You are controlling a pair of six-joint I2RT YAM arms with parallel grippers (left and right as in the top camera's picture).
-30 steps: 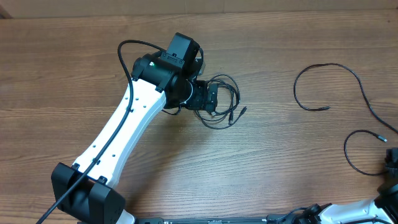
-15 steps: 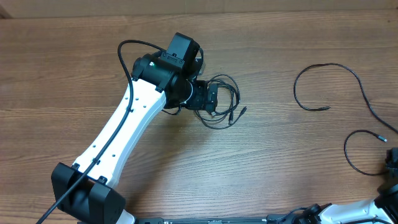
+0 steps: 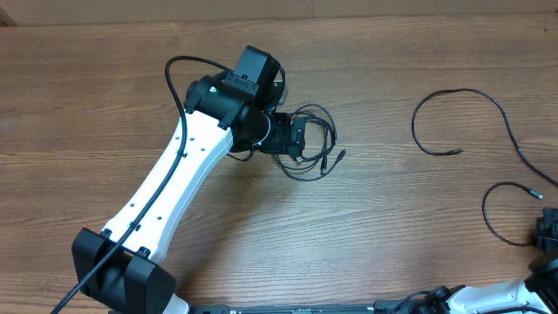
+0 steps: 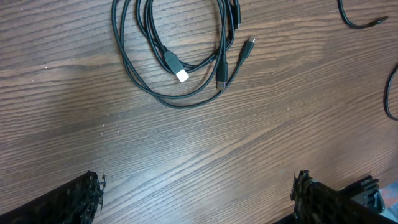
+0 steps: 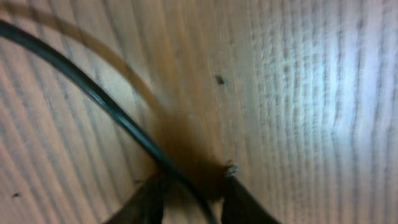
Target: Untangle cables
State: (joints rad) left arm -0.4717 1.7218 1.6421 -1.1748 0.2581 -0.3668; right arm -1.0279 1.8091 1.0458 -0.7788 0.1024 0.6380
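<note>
We are looking down on a wooden table whose brown surface is filling nearly every view, its grain running in long streaks from side to side, darker bands alternating with lighter ones. Along the far edge in the overhead view we are seeing a paler tan strip, though we are not able to tell what it is. Light is falling from above, laying soft shadows on the wood and leaving a pale sheen in the right wrist view.
</note>
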